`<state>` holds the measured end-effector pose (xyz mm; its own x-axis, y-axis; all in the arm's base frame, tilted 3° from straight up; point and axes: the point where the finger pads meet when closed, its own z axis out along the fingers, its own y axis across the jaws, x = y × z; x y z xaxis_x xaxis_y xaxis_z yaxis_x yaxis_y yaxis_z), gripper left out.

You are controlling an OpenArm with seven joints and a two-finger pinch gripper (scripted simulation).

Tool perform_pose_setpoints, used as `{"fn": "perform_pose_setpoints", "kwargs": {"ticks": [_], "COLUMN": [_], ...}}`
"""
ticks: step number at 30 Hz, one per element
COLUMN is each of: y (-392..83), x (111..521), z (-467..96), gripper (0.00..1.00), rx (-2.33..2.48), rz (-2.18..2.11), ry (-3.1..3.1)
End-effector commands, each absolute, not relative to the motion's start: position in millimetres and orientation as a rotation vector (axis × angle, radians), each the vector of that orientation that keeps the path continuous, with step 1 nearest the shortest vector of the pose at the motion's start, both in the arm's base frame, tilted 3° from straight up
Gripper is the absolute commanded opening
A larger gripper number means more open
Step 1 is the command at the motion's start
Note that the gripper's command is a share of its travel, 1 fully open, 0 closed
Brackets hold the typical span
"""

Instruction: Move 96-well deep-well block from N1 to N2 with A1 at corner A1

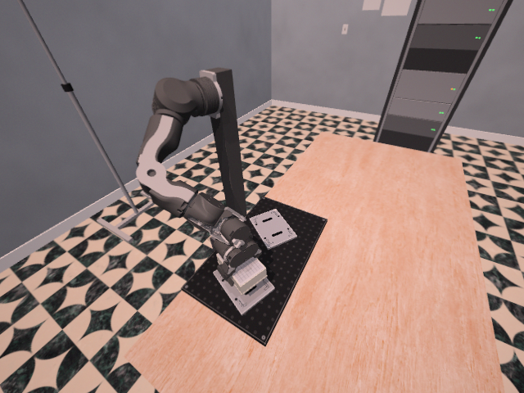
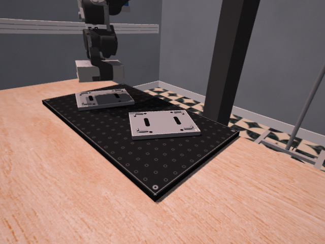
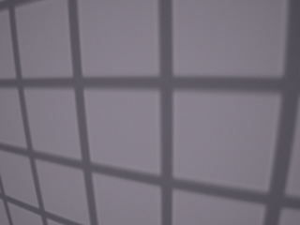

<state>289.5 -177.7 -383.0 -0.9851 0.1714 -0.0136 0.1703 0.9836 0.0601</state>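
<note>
My gripper [image 2: 101, 71] is shut on the white 96-well deep-well block [image 2: 99, 69] and holds it in the air above nest N1 [image 2: 103, 98], clear of its locators. In the top view the block [image 1: 250, 273] hangs over the same nest [image 1: 244, 295] at the near end of the black baseplate. Nest N2 [image 2: 163, 123] lies empty further along the baseplate; it also shows in the top view [image 1: 273, 228]. The wrist view is filled by the block's well grid [image 3: 150, 112]. I cannot tell where the cut-off corner is.
The arm's dark upright column [image 2: 230, 57] stands beside the baseplate close to N2. A grey tripod pole [image 1: 80, 114] stands on the floor beyond the table. A tall equipment rack [image 1: 440, 71] stands at the table's far end.
</note>
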Motion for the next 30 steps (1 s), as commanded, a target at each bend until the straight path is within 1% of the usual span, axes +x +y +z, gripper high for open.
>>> {"fn": "perform_pose_setpoints", "kwargs": {"ticks": [1, 8, 13, 25, 30], "y": [-178, -178, -179, -179, -140], "x": [289, 289, 288, 288, 275], "z": [-383, -383, -352, -352, -351], "gripper": [0.00, 0.00, 0.00, 0.00, 0.00], "rx": [0.269, 0.269, 0.268, 0.268, 0.600], "rz": [0.086, 0.086, 0.087, 0.087, 0.091], "ry": [3.115, 3.115, 3.114, 3.114, 3.075]}}
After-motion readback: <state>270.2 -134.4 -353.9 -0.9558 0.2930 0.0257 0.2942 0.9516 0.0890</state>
